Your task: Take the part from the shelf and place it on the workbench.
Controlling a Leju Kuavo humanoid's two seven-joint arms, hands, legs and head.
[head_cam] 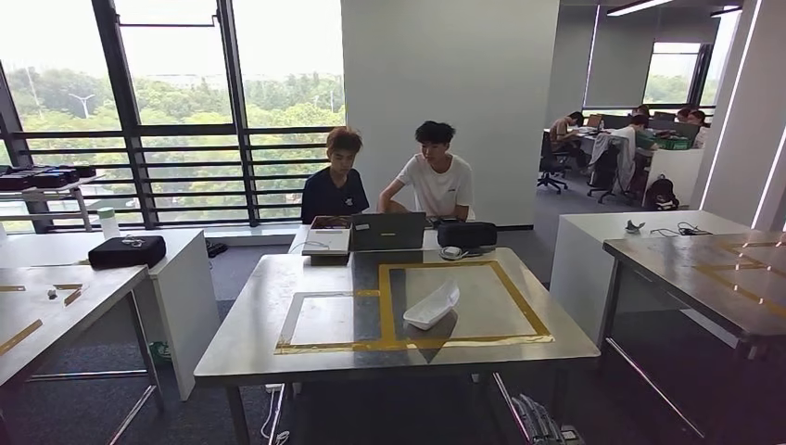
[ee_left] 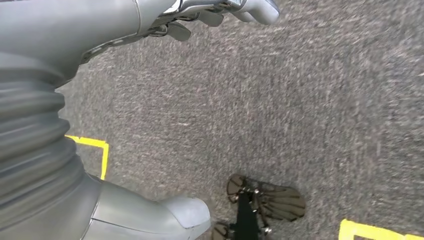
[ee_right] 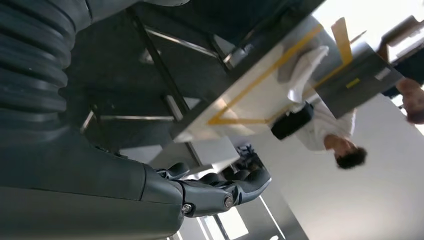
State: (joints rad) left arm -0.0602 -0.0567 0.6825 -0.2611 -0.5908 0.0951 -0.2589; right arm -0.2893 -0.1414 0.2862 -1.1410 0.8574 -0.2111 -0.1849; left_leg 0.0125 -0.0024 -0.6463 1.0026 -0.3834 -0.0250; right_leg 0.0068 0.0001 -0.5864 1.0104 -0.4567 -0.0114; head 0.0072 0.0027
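On the far left stood a steel table (head_cam: 56, 306) with yellow tape strips, and just beyond it a white desk (head_cam: 181, 269) carrying a black case (head_cam: 127, 251) near its front edge. My left hand (ee_left: 220, 12) hung over grey carpet (ee_left: 310, 110) marked with yellow tape (ee_left: 95, 150), its fingers (ee_left: 260, 9) loosely apart and holding nothing. Ahead of me was the workbench (head_cam: 259, 324), a steel worktop with yellow tape (head_cam: 528, 311) outlining a large square toward its right side and a smaller pale square (head_cam: 320, 320) beside it on the left. The part (head_cam: 432, 306), a white curved shell, lay inside the large square, nearer its front edge than its back, touching nothing else. Along the worktop's far edge sat a notebook (head_cam: 324, 241), an open laptop (head_cam: 387, 232) and a black pouch (head_cam: 466, 234), and behind them two people (head_cam: 385, 181) were seated side by side. My right hand (ee_right: 220, 187) was held above the level of the worktop, fingers (ee_right: 250, 180) extended and holding nothing. To the right stood another white desk (head_cam: 593, 250) and, at the far right edge, a second steel bench (head_cam: 704, 278) with yellow tape.
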